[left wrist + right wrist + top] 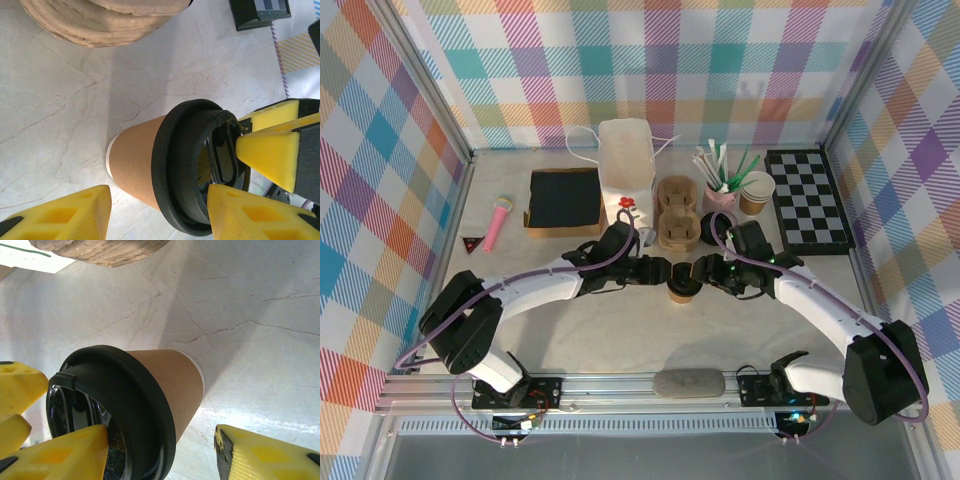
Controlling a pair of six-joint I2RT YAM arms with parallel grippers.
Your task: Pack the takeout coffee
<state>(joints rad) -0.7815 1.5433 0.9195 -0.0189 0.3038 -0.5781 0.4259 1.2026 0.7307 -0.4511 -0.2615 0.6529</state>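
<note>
Brown kraft paper cup (135, 167), round black plastic lid (182, 165) on (capping seemingly done); left pincer (157, 200) and right pincer (160, 436) straddle it, spread. Next: grip, lift toward moulded pulp carrier (677, 212).

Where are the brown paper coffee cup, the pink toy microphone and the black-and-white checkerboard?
Brown paper coffee cup (136, 161): left wrist view, side wall.
Pink toy microphone (496, 228): top external view, handle.
Black-and-white checkerboard (807, 200): top external view, centre.
</note>
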